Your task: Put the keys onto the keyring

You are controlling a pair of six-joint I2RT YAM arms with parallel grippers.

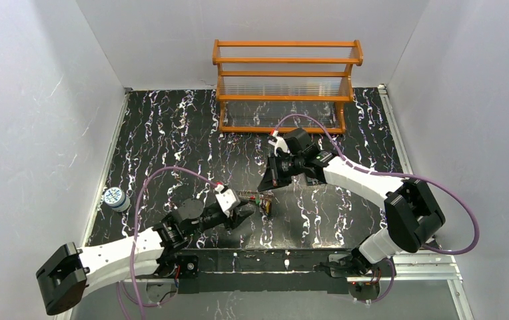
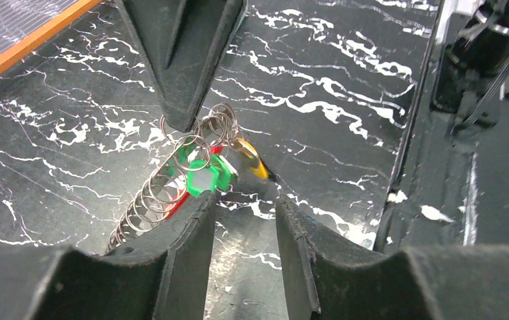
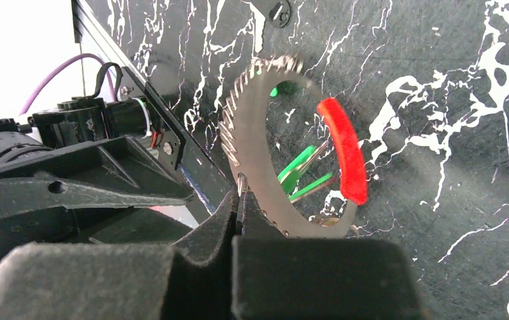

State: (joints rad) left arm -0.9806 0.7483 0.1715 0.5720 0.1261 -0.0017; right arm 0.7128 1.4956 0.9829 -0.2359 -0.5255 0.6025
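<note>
Bright even light, blurred near foregrounds

The left arm (image 1: 125, 250) stretched in low from the lower left of the top view, the left gripper (image 1: 246, 213) with fingers (image 2: 188, 233) parted, while the right arm (image 1: 365, 177) bent in from the right, the right gripper (image 1: 264, 187) with fingers (image 3: 222, 217) pinched shut on the keyring (image 3: 255, 143).

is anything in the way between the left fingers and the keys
Nothing visible. The left gripper is open with the green key just off one fingertip; the keyring, pinched by the right gripper, lies alongside, not between.
</note>
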